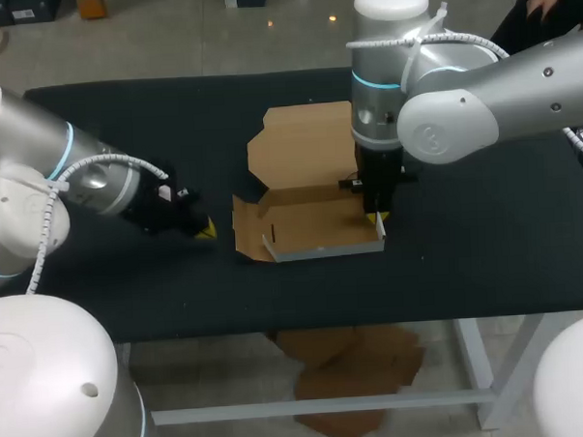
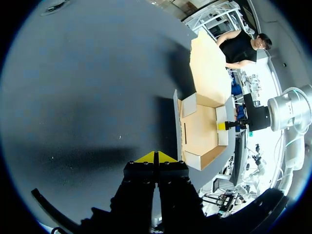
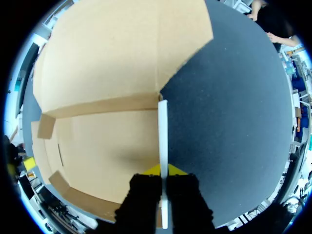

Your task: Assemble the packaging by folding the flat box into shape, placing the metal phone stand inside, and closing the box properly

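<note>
The right gripper (image 3: 164,170) is pinched onto the side wall (image 3: 162,129) of the box (image 1: 306,227), one yellow tip on each face of the upright panel, at the tray's 3 o'clock edge seen from the head camera. Outward from there the tray sits near the middle of the table (image 1: 486,239), with its front wall raised at 6 o'clock and the lid flap (image 1: 303,145) lying flat at 12 o'clock. At 9 o'clock, just beside the box but apart from it, the left gripper (image 2: 156,157) moves low over the table with its tips pressed together on nothing.

The cardboard looks light and thin — stiff across a panel, weak along its creases, so likely to spring back or buckle. I would hold it near a fold, by a wall's edge, with light pressure.

Count: one box, two grippers, and no phone stand in any view.
</note>
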Tool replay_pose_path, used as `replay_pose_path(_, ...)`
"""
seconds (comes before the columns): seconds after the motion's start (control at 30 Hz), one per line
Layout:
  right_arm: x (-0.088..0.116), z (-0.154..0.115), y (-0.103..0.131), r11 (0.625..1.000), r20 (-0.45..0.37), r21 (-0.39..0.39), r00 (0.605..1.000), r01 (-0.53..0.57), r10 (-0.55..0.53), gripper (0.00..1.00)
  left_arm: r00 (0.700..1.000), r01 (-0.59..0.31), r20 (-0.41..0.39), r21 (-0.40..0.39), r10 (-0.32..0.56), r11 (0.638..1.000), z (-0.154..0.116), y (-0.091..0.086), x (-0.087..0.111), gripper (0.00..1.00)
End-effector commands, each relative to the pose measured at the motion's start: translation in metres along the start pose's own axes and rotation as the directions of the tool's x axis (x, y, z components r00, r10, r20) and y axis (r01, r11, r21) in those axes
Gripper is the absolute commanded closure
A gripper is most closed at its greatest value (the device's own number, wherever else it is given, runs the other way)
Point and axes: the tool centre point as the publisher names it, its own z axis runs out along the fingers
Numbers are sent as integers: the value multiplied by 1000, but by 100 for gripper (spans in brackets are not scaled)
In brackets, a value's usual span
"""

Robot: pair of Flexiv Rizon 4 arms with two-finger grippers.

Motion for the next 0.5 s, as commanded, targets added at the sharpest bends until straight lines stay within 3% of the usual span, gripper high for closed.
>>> replay_pose_path(0.03,1,-1,1,1000,2,3,1000,0,0,100,1000,-13,-4,-5,13,1000,16,0,1,100)
replay_pose_path(0.5,1,-1,1,1000,2,3,1000,0,0,100,992,-61,-112,-34,56,998,48,0,14,100)
